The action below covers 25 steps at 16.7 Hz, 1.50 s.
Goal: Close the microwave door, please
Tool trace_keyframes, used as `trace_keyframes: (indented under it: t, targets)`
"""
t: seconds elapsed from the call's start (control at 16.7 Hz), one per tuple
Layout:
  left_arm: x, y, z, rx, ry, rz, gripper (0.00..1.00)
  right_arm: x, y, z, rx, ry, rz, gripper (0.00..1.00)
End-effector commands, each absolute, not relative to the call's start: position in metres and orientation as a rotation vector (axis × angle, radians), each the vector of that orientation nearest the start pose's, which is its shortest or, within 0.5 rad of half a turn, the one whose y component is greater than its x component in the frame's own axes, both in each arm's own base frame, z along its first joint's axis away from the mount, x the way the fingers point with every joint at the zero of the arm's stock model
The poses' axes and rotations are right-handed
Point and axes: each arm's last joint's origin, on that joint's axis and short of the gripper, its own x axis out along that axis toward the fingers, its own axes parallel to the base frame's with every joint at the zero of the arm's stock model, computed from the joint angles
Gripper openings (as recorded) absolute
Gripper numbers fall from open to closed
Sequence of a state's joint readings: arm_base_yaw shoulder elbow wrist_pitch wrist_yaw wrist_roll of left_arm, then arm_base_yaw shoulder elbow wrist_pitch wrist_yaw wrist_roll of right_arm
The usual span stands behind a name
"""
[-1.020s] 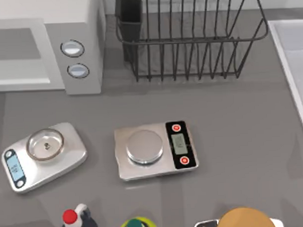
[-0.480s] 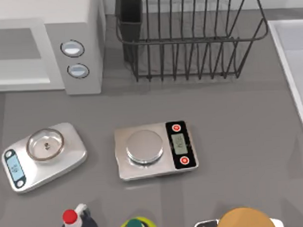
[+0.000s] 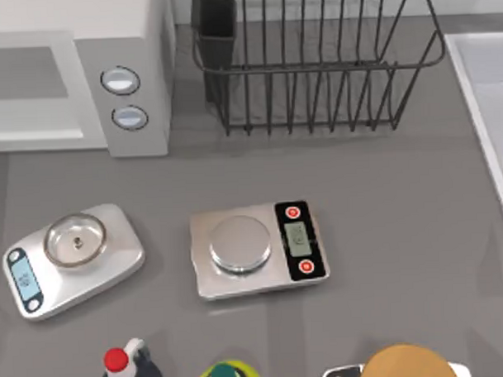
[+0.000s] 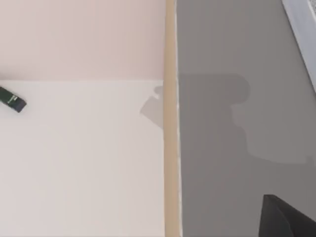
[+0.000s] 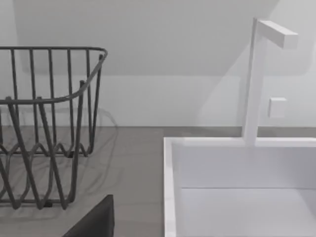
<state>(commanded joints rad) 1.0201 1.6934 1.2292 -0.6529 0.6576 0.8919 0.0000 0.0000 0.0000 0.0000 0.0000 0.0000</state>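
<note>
Standing at table's back left, microwave [image 3: 74,75]; wire rack [image 3: 313,62] holding dark cup [image 3: 216,28].

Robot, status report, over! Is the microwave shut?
Left end effector, right end effector parked, off microwave. Cavity looks open. Dish rack beside, not blocking.

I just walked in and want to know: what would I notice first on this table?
The big white microwave sits at the table's far left, its two round knobs on a grey panel. Next to it, at the back, stands a dark wire dish rack. Nearer the front lie two silver kitchen scales, side by side, the left one with a little glass bowl on top.
</note>
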Motion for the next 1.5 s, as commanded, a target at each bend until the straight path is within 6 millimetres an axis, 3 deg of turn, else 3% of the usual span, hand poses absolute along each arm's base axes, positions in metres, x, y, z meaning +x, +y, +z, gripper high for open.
trace_keyframes:
  t: [0.3,0.48,0.84,0.96,1.26,1.5]
  targets:
    - [0.195,0.288,0.167,0.021,0.778,-0.014,0.00,0.106,-0.001,0.160,0.000,0.000,0.000,1.00]
    - [0.193,0.284,0.145,0.009,0.785,-0.019,0.00,0.106,-0.001,0.160,0.000,0.000,0.000,1.00]
    - [0.195,0.278,0.147,0.012,0.784,-0.021,0.00,0.106,-0.001,0.160,0.000,0.000,0.000,1.00]
    - [0.197,0.261,0.150,0.017,0.783,-0.020,0.00,0.106,-0.001,0.160,0.000,0.000,0.000,1.00]
    - [0.192,0.197,0.146,0.007,0.790,-0.024,0.00,0.106,-0.001,0.160,0.000,0.000,0.000,1.00]
    - [0.191,0.183,0.146,0.010,0.784,-0.022,0.00,0.106,-0.001,0.160,0.000,0.000,0.000,1.00]
